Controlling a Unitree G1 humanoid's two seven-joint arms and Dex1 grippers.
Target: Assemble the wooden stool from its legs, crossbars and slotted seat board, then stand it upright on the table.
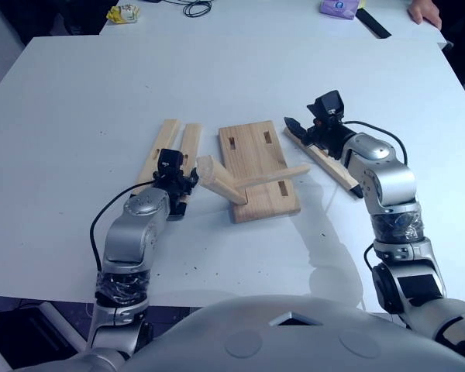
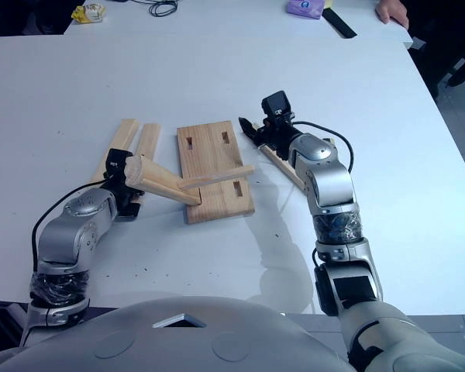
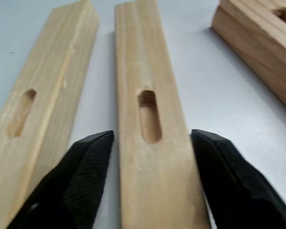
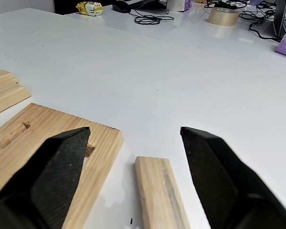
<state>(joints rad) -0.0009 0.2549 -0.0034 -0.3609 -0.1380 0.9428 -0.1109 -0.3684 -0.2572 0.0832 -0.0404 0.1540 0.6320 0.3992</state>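
Jaws on the left arm sit apart, straddling a pale slotted wooden leg [image 3: 150, 119] whose long axis runs straight out between them, so closing should grab it. Right-arm jaws gape too, over the end of a plain wooden bar [image 4: 159, 191] beside the slotted seat board [image 1: 252, 151] on the white tabletop [image 1: 101, 93].

Silver-grey jointed arms [image 1: 136, 225], black looping cables [image 1: 92, 231], black wedge-shaped ribbed tool fingers [image 3: 81, 186]

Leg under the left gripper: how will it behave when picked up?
Probably rigid: the leg is solid wood. Unlikely to roll, with flat faces on the table. Smooth sides may slip in the left gripper.
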